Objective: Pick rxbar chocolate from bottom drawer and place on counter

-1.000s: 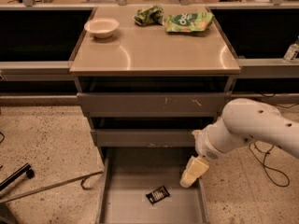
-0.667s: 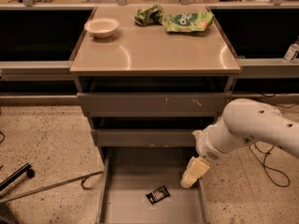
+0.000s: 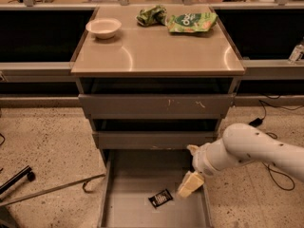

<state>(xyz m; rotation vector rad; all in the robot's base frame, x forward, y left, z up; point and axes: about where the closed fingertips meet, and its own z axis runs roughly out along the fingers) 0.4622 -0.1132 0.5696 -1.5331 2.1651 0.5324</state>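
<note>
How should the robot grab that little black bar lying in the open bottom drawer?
Probably from straight above. The rxbar chocolate lies flat on the floor of the bottom drawer, turned slantwise, so no edge is lifted to slip under. Pinch it across its narrow width, near the middle. The gripper hangs close beside it, over the drawer.

bottom drawer [image 3: 130, 213] front cut off, gripper [image 3: 191, 185] over it

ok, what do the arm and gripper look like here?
Smooth, rounded white arm shell with small dark dots, narrowing to a wrist collar. Pale cream-yellow gripper, over the open grey metal bottom drawer near the black-wrapped bar. No cables on it visible.
</note>
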